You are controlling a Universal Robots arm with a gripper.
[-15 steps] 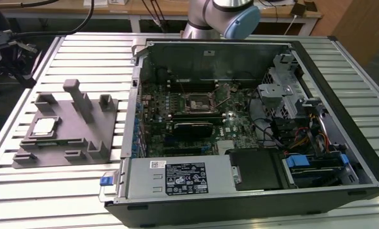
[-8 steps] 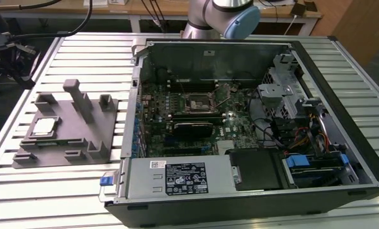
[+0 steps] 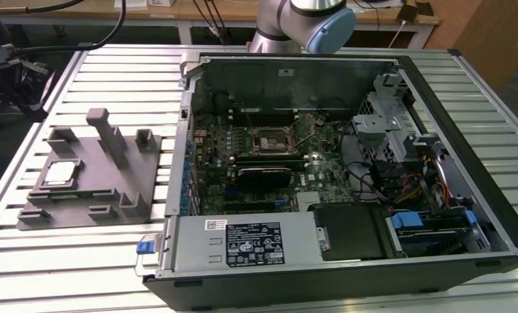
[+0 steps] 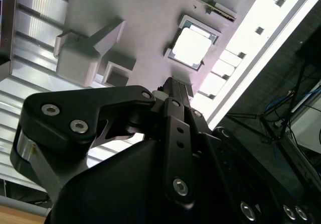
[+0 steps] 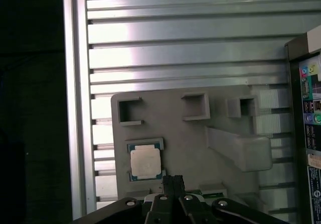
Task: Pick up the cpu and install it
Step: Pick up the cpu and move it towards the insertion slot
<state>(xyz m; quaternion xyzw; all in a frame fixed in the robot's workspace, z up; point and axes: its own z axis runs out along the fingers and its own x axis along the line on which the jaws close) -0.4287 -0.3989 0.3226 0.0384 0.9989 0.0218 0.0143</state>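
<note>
The cpu (image 3: 60,173) is a small pale square chip lying flat in a shallow pocket of a grey holder plate (image 3: 102,192), at the exterior view's left of the open computer case. Both wrist views look down on the cpu (image 5: 145,161) (image 4: 191,46) from well above. My gripper (image 5: 173,180) (image 4: 176,86) hangs over the plate beside the chip, apart from it, its dark fingers pressed together with nothing between them. The motherboard socket (image 3: 271,139) sits inside the case, with a thin lever standing up near it.
The grey plate (image 5: 185,133) carries several upright blocks and posts (image 3: 111,140). The open case (image 3: 451,130) has tall walls, a drive cage and cables. Everything rests on a slatted aluminium table (image 3: 76,261). The arm's base joint (image 3: 303,23) stands behind the case.
</note>
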